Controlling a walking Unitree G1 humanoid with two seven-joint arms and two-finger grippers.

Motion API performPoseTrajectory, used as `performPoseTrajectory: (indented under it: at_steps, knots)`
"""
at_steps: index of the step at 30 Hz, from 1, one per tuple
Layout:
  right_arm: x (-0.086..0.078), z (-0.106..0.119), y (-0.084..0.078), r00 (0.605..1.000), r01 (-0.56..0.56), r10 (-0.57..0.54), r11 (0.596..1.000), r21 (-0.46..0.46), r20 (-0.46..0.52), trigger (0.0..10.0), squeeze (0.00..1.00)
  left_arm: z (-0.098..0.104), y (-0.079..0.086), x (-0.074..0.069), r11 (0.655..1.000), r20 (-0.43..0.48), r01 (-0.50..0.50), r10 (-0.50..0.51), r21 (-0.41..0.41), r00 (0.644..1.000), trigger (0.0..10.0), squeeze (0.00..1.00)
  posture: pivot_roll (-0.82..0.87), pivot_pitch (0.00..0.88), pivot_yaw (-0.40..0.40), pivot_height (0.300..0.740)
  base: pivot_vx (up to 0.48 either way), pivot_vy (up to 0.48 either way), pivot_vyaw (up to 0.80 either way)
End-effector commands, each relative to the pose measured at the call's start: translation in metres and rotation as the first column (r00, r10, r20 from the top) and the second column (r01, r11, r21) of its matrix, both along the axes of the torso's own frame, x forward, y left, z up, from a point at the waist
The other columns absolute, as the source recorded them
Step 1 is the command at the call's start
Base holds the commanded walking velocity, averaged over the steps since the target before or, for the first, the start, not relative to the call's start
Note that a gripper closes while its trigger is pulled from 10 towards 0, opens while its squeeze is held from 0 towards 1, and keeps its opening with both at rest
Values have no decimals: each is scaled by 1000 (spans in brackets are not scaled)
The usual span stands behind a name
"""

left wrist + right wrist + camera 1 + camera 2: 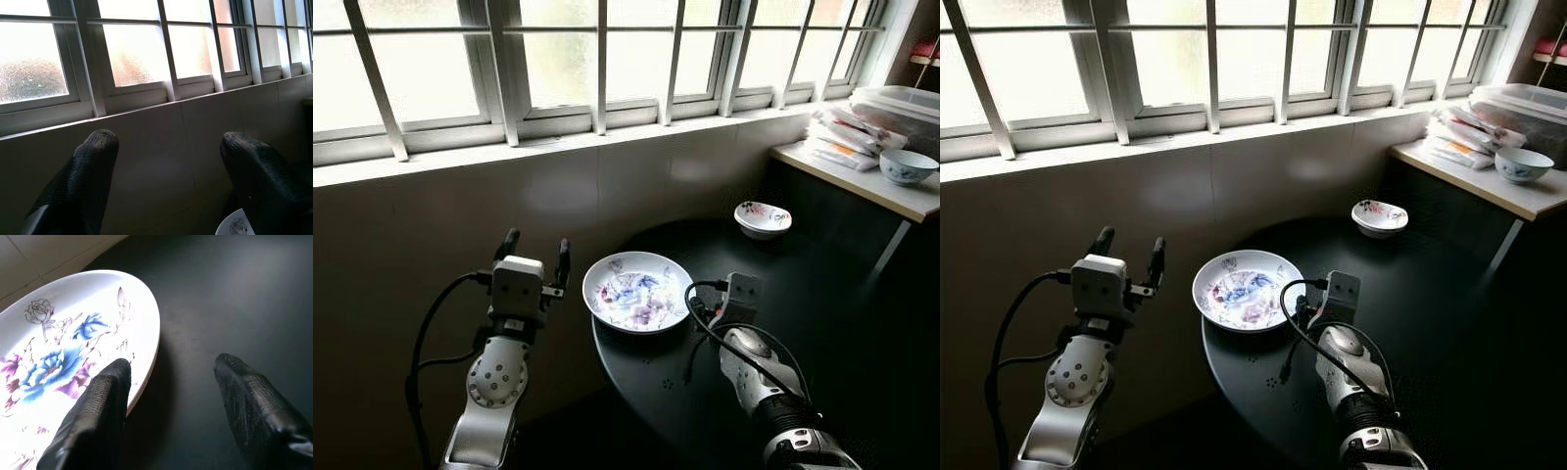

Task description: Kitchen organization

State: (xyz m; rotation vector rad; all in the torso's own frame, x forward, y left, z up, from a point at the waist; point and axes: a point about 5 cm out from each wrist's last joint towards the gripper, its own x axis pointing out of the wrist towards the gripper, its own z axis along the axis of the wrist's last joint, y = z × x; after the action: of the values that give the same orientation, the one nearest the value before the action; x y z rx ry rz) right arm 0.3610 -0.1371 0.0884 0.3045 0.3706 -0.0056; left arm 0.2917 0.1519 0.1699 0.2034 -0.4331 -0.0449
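Plate (637,291) on black round table (822,294) (barred window (597,59) behind).

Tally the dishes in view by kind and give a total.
Flowered plate: 1, on the dark round table
Small white flowered bowl: 1, farther back on that table
Blue-patterned bowl: 1, on the light side counter
Total: 3

no readable text, labels, brands or numbers, flower patterns alone on the plate (636,291)
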Motion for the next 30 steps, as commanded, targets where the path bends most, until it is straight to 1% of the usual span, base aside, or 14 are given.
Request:
performPoseTrajectory:
  at_steps: [1,3,6,10,12,18,19,20,22,25,27,28,29,30]
  knots:
    - [3,0,2,999,-27,28,999,46,-20,10000,0,0,-1,2,1000,-13,4,-4,8,1000,10000,0,31,0,-38,736,0,0,0]
    - [4,-3,5,998,-33,38,993,109,-44,10000,0,0,-1,2,1000,-12,2,-2,9,1000,10000,0,31,0,-38,736,0,0,0]
    - [4,-3,7,998,-39,46,990,137,-48,10000,0,0,-1,2,1000,-11,1,-1,9,1000,10000,0,31,0,-38,736,0,0,0]
    - [4,-6,13,995,-66,79,979,195,-61,10000,0,0,-1,2,1000,-11,3,-3,12,1000,10000,0,38,0,-39,736,0,0,0]
    - [5,-6,14,994,-74,89,976,207,-61,10000,0,0,-1,2,1000,-11,4,-4,12,1000,10000,0,38,0,-39,736,0,0,0]
    - [4,-10,18,991,-53,88,951,306,-104,10000,0,-1,-1,2,1000,-14,2,-2,15,1000,10000,0,40,0,-39,736,0,0,0]
    - [4,-10,18,991,-53,88,951,306,-104,10000,0,-1,-1,2,1000,-14,2,-2,15,1000,10000,0,40,0,-39,736,0,0,0]
    - [1,-15,22,983,-49,105,939,341,-148,10000,0,-2,-1,2,1000,-17,4,-3,17,1000,10000,0,37,0,-37,736,0,0,0]
    - [-1,-18,24,980,-37,105,932,361,-169,10000,0,-2,-3,2,1000,-18,7,-7,18,1000,10000,0,34,0,-34,736,0,0,0]
    - [-2,-20,25,980,-26,102,918,396,-171,10000,0,-2,-4,3,1000,-18,11,-11,20,1000,10000,0,40,0,-37,736,0,0,0]
    - [-2,-20,25,980,-28,104,917,398,-171,10000,0,-2,-4,3,1000,-18,11,-11,20,1000,10000,0,40,0,-37,736,0,0,0]
    - [-2,-20,27,980,-36,116,906,422,-165,7529,0,-2,-2,4,1000,-19,6,-6,23,1000,10000,0,42,0,-37,736,0,0,0]
    - [-2,-20,27,979,-37,118,904,425,-166,4824,0,-2,-1,4,1000,-19,5,-4,24,1000,10000,0,43,0,-37,736,0,0,0]
    - [-2,-20,27,979,-38,120,904,426,-167,4824,0,-2,-1,3,1000,-19,4,-3,24,1000,10000,0,43,0,-37,736,0,0,0]
